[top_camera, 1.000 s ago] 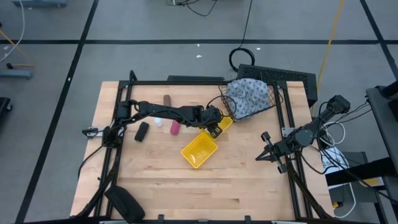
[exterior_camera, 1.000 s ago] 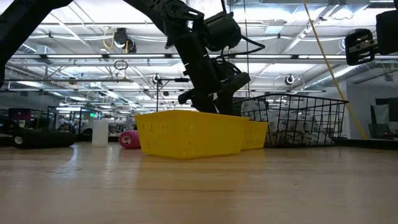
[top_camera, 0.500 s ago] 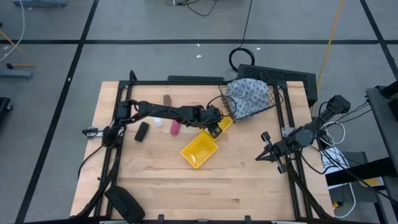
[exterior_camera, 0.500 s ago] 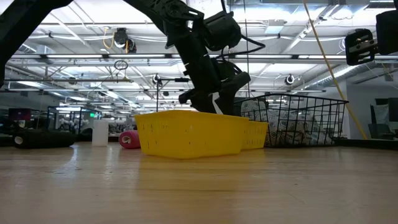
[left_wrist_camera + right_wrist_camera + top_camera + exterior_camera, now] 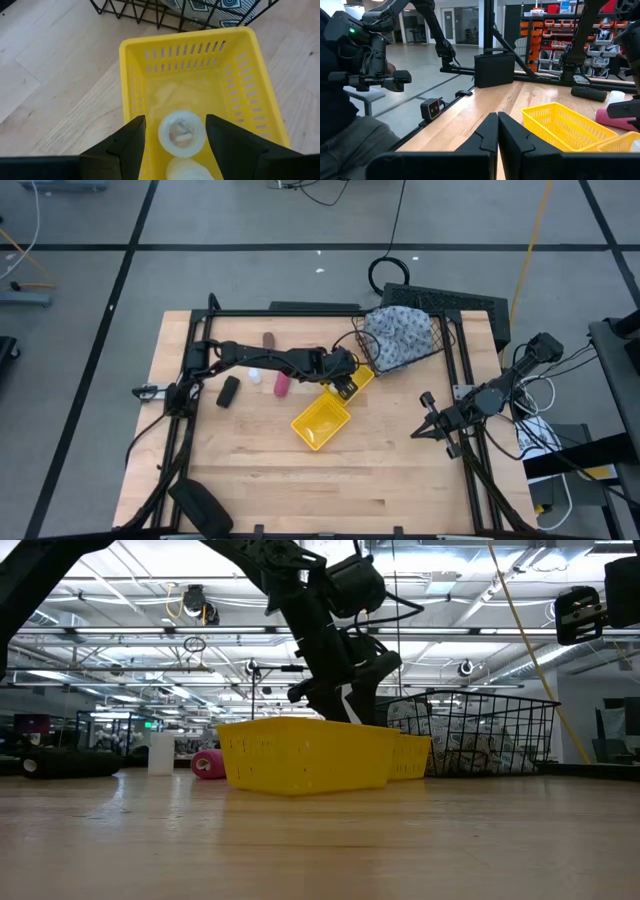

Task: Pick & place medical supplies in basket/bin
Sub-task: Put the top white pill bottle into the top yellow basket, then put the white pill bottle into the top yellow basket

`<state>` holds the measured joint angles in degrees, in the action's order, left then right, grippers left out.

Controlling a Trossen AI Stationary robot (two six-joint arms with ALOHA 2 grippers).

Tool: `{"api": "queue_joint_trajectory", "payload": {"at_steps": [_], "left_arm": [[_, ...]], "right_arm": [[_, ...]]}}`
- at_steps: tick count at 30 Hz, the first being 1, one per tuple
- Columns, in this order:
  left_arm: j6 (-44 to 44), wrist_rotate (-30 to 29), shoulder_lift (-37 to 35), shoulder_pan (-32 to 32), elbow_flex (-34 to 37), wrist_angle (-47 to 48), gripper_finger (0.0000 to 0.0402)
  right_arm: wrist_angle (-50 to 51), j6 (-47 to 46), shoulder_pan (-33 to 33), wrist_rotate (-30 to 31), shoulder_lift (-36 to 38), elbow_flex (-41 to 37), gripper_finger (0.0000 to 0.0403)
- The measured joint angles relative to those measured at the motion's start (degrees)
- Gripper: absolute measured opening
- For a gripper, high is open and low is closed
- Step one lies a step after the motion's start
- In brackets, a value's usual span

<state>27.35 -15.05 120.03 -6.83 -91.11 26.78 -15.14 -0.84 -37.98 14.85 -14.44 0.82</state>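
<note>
Yellow bin (image 5: 321, 423): near the bench's middle, two compartments, one next to the wire basket (image 5: 440, 340).
White bottle (image 5: 181, 133): lying in the compartment nearest the basket, between the left hand's fingers, untouched.
Left hand (image 5: 175, 134): over that compartment, fingers parted, empty.
Right hand (image 5: 424, 423): by the bench's right edge, closed, empty.
Cloth bundle (image 5: 400, 337): inside the wire basket at the far right corner.

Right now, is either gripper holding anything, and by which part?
Nothing is held. The left gripper stands open above a white bottle lying in the yellow bin, fingers clear of it. The right gripper is shut, empty.
</note>
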Motion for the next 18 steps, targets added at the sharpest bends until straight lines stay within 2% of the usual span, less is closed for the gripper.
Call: {"api": "queue_joint_trajectory", "payload": {"at_steps": [10,18], "left_arm": [[-0.2,0.0,-3.0,-0.1,0.0,0.2,0.0211],[-3.3,0.0,-10.4,-0.1,0.0,6.1,0.0212]], "right_arm": [[0.0,0.0,0.0,0.0,0.0,0.0,0.0000],[0.0,0.0,0.0,0.0,0.0,0.0,0.0000]]}}
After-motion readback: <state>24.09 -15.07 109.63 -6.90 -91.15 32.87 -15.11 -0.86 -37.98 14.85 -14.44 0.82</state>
